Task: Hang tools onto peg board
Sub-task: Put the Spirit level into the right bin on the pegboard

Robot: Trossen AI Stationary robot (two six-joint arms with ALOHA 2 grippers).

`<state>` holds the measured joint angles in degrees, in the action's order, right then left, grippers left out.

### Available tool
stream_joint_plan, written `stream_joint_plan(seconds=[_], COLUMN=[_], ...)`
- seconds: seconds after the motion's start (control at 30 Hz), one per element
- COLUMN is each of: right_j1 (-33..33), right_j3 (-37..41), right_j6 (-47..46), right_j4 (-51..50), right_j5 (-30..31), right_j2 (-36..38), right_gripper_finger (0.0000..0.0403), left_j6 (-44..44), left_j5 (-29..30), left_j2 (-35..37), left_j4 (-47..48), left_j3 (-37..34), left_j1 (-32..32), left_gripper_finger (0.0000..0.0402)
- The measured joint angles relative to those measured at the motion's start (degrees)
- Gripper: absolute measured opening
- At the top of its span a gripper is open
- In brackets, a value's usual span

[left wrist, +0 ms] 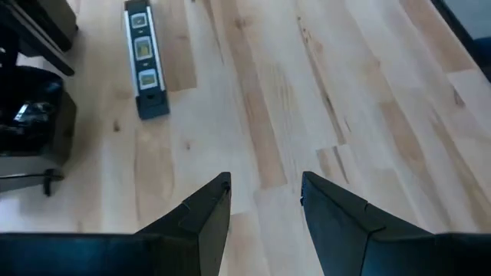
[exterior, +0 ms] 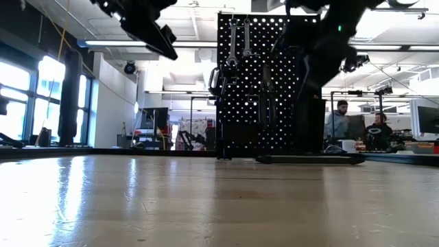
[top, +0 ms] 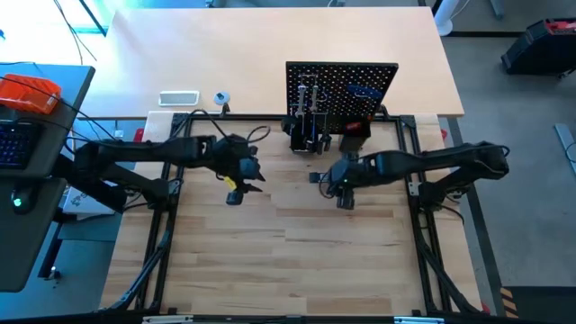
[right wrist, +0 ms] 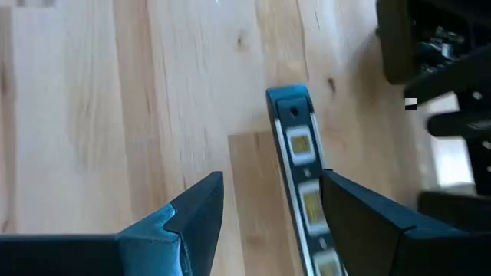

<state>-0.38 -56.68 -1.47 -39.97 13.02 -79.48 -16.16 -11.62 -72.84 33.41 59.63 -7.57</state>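
Before the perforated peg board, the right gripper spreads its jaws above the slim rectangular level.

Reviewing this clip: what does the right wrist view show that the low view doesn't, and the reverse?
Only the right wrist view shows the top of the level lying flat on the wooden table, below the open fingers of the right claw, nearer to one finger. Only the low view shows the wrenches hanging on the upright peg board, and people in the room behind. Both show the table.
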Motion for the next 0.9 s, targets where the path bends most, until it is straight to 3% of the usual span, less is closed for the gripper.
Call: stream_joint_plan(seconds=[0.27, 0.5, 0.77, 0.9], right_j1=[-1.8, -3.5, -8.7, -11.2], right_j3=[11.6, 14.8, 14.8, 14.8], right_j6=[0.0, 0.3, 0.0, -0.1], right_j4=[19.6, 28.4, 35.9, 37.4], right_j5=[0.2, 5.5, 2.4, -2.1], right_j2=[-2.1, -7.5, -12.8, -14.6], right_gripper_finger=[0.0213, 0.0213, 0.0213, 0.0213], left_j6=[3.1, 3.8, 4.1, 4.1], left_j5=[-0.1, -0.1, 0.0, 0.0], left_j2=[0.0, 0.0, 0.0, 0.0], left_j4=[-10.3, -15.5, -16.8, -16.7], left_j3=[-8.1, -11.0, -11.2, -11.2], left_j1=[1.8, 2.4, 2.7, 3.2], left_gripper_finger=[0.0154, 0.0154, 0.0154, 0.0154])
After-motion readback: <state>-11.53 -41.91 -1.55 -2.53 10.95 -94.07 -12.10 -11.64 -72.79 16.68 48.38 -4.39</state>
